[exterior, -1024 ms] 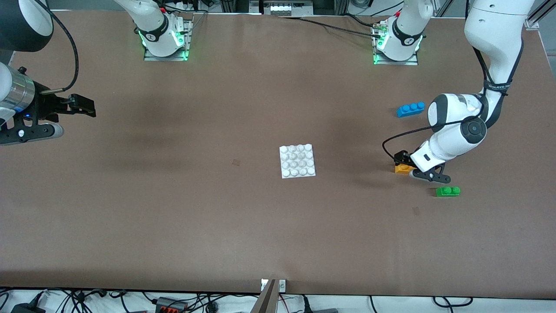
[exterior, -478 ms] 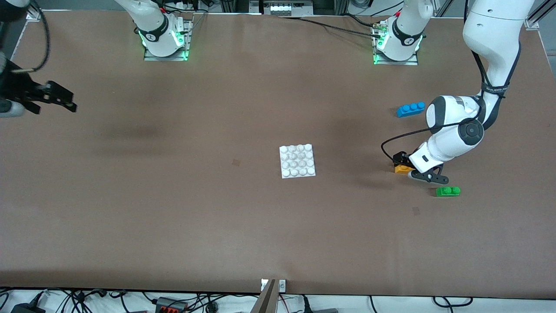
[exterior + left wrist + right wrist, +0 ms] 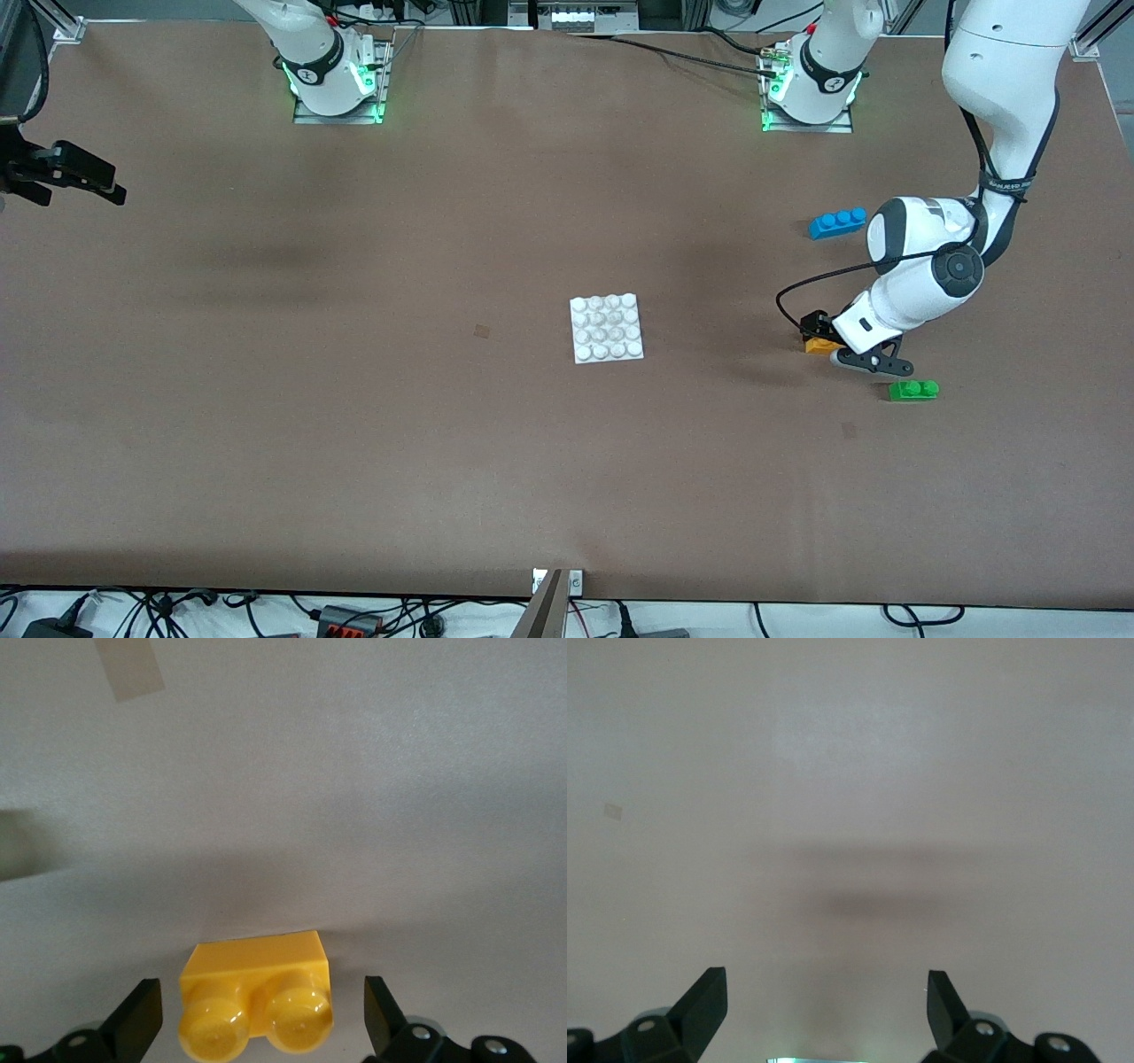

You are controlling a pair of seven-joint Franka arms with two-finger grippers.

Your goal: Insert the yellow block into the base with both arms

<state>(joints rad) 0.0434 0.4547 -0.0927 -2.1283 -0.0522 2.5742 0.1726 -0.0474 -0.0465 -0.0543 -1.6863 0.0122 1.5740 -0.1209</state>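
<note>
Fig.: pick-up step, approx. the start of the task. Table (image 3: 354, 443): brown, carries all parts. Left arm (image 3: 921, 275) reaches down at its own end of the table; right arm waits, w/ right tool (image 3: 75, 173) at the table's edge by the right arm's end, fingers spread, nothing between them.

Base (image 3: 607, 328): white square plate, 4x4 studs, flat mid-table, well apart from the bricks, no brick on it.

Left tool (image 3: 257, 1014): low over the yellow block (image 3: 257, 997), fingers wide apart, one on each side, neither touching it. Grasp not yet made.

Yellow block: small orange-yellow brick, two round glossy studs up, upright on the table, between blue brick (image 3: 837, 221) (farther from front camera) and green brick (image 3: 912, 390) (nearer), green one just beside the tool.

Next move, as judged: lower slightly, close on the block's flanks, lift, carry to base; right arm likely needed to steady the plate during press-in.
</note>
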